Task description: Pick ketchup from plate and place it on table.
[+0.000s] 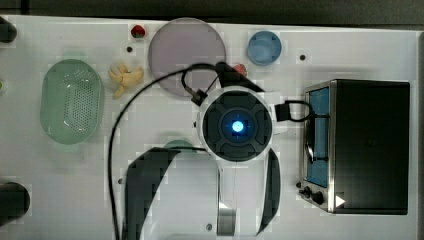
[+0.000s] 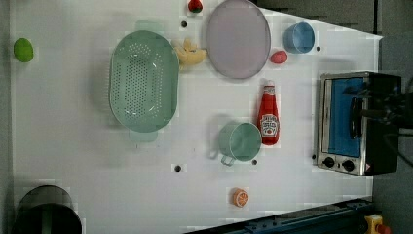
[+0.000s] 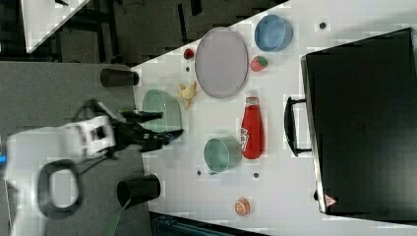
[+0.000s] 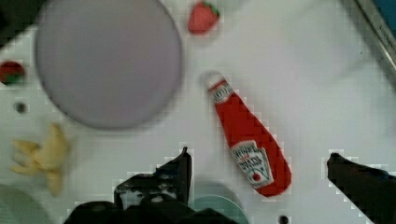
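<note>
gripper (image 4: 257, 163): spread wide, holds nothing; wrist view shows 2 dark fingers (image 4: 175, 172) cut off at the frame edge, ketchup lying below and between them, not touched.
arm (image 1: 235, 125): in the top view it covers the middle of the table and hides the ketchup and most of the cup; right view shows it raised, off the table's edge, blurred.
ketchup (image 2: 268, 116): lies flat on the table (image 2: 73, 146), off the plate, cap toward the plate, base just beside the cup; label faces up.
cup (image 2: 239, 141): green, seen from above in the left view, nothing in it; only a sliver of rim shows in the wrist view and top view.
plate (image 2: 237, 39): bare, nothing on it; near the ketchup cap but apart.
basket (image 2: 143, 80): green, perforated, nothing in it; cut off in the wrist view.
yellow toy (image 2: 190, 52): between basket and plate, shape hard to make out.
bowl (image 2: 298, 37): blue, inside looks bare.
red lumps: 1 (image 2: 278, 57) between plate and bowl, 1 (image 2: 195, 5) at the table's far edge.
oven (image 2: 350, 122): at the left view's right, door shut; inside not visible.
orange slice (image 2: 240, 197): seen in left and right views; arm hides that spot in the top view.
</note>
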Tool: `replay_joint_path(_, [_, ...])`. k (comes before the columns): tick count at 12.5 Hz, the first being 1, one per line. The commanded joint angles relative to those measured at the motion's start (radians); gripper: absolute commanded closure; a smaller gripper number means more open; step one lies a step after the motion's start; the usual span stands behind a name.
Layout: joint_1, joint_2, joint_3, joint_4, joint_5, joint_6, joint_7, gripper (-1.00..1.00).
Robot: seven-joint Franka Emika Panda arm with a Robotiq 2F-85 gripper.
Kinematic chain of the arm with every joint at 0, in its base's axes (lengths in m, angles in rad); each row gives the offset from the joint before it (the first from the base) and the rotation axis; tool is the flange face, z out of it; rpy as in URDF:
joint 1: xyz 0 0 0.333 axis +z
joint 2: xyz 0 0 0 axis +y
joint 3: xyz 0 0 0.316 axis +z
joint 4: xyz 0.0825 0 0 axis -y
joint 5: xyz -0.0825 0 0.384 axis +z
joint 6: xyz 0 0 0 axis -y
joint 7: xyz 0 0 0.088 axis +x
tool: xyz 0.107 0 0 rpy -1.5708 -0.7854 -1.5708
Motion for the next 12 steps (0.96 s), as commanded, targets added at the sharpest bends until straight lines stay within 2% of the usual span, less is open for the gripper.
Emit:
replay_joint_path(1, [-0.007,0.01,0.0,0.13,0.006,-0.162,0.068,-1.0])
replay_joint_path(6, [-0.01,0.014,-0.007,0.298,0.006,-0.409,0.073,-1.0])
replay_joint_path(8, [-0.01,0.014,-0.008,0.31,0.006,-0.468,0.073,-1.0])
replay_joint_path(12, [-0.01,0.017,-0.008,0.307,0.006,-0.466,0.072,-1.0])
